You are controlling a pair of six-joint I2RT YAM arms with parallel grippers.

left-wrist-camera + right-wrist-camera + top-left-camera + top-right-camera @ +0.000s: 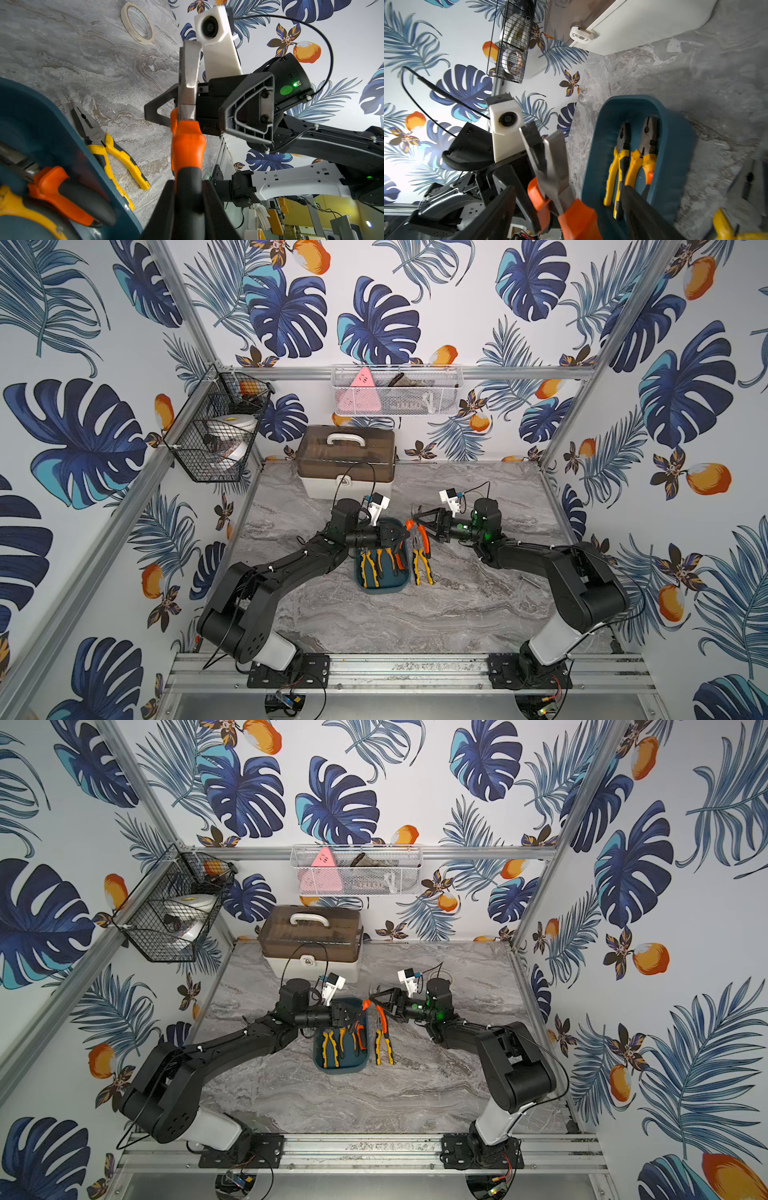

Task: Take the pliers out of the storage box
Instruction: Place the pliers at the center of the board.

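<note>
in both top views my left fingers [399,536] are clamped on the handle end of the orange-handled pliers [409,524], raised at the far end of the teal storage box [382,588]. my right fingers [424,516] stand wide apart, holding nothing, around the tool's head. three more pliers [376,566] lie in the box, and a yellow-handled pair [422,568] lies on the surface just beside it. this looks like a hand-over, so i'd close my right side squarely on the metal near the hinge and release the left only once that grip is firm. the left wrist view adds what the top cannot: the grey head [188,79] sits between my right fingers [150,109], though i cannot tell whether they touch it, and a tape roll [137,22] lies beyond. only the right wrist view shows the tool's own jaws parted, so a loose handle may swing.
</note>
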